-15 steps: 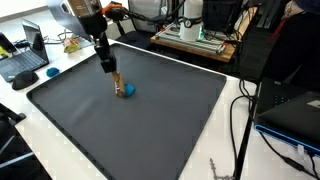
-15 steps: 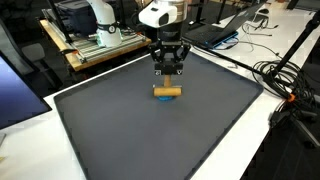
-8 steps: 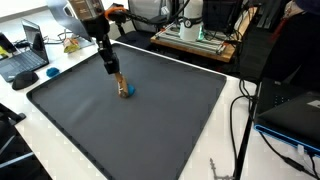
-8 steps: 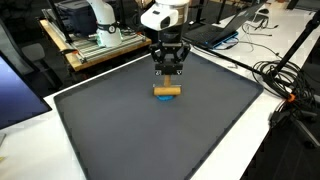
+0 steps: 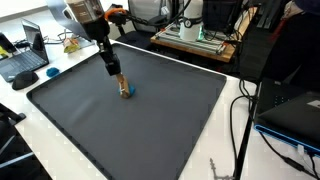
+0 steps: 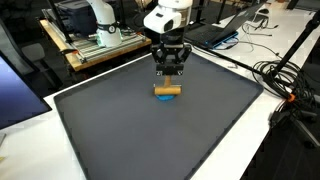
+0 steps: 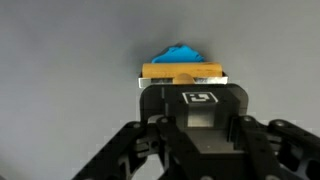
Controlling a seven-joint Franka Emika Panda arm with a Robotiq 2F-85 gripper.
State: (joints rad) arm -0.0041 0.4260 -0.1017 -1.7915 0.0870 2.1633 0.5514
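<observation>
A tan wooden roller (image 6: pixel 167 91) sits at the tips of my gripper (image 6: pixel 168 80), which is shut on it from above. The roller rests on or just over a small blue piece (image 6: pixel 167 99) on the dark grey mat (image 6: pixel 150 140). Another exterior view shows the gripper (image 5: pixel 119 80) tilted over the roller (image 5: pixel 123 88), with the blue piece (image 5: pixel 129 93) peeking out beside it. In the wrist view the roller (image 7: pixel 182 72) lies across the fingertips of the gripper (image 7: pixel 183 84), and the blue piece (image 7: pixel 180 52) shows just beyond it.
The mat covers most of a white table (image 5: pixel 235 140). A laptop (image 5: pixel 25 60) and a mouse (image 5: pixel 53 71) lie off one mat edge. Equipment on a wooden board (image 5: pixel 195 38) stands behind. Cables (image 6: pixel 285 85) and dark gear (image 5: pixel 290 110) crowd one side.
The arm has shifted slightly over the blue piece, the roller still in the fingers. The grip is unchanged.
</observation>
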